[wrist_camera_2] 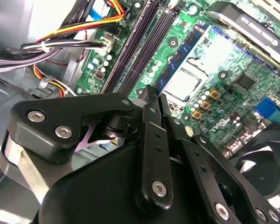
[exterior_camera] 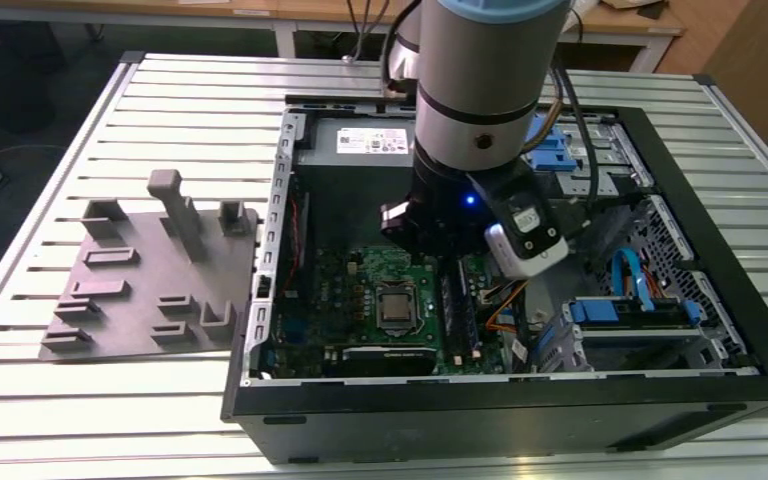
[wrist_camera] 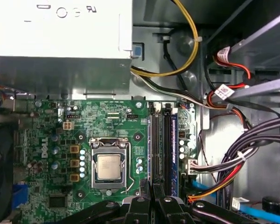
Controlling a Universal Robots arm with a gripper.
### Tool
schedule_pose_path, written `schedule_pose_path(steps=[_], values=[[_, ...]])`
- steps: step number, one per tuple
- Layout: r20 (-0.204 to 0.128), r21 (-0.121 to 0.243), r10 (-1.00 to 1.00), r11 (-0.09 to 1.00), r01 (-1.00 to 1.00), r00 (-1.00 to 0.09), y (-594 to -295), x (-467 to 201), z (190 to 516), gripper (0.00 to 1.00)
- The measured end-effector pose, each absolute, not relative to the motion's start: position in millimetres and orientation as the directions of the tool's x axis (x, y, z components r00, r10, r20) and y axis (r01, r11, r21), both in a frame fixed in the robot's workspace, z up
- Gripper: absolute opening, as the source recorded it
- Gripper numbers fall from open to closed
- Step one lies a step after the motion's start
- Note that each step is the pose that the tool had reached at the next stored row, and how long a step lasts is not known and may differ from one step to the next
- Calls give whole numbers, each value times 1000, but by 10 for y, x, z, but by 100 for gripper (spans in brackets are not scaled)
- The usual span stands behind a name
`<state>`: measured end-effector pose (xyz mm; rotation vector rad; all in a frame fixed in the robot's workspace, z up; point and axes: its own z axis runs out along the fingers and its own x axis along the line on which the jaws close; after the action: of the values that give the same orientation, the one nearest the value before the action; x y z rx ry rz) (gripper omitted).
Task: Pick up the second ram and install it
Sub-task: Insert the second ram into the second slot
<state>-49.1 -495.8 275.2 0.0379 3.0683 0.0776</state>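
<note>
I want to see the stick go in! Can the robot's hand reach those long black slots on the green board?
Probably yes. The hand hangs inside the open case just over the slots, seemingly gripping the second ram, with nothing between; the cables lie off to one side.

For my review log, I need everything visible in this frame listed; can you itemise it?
table: one, pale slatted metal, under everything
fixture block: one, grey, on the table at the exterior view's left of the case
computer case: one, black, lying open
power supply: one, silver, inside the case
motherboard: one, green, on the case floor
processor: one, silver, in its socket
ram sticks: two, blue with black chips, at the memory slots
empty slots: several, black, beside the sticks
cables: many, black, yellow, orange, red
drive caddies: two, blue
gripper: one, black, just above the slots
arm: one, grey, reaching into the case
</note>
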Motion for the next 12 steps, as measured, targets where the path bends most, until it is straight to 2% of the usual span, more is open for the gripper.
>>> schedule_pose_path(steps=[6,12], values=[[-71,51,49,998,45,-996,-4958,-491,2752,14],[-17,49,49,998,48,-999,-4958,-480,2743,14]])
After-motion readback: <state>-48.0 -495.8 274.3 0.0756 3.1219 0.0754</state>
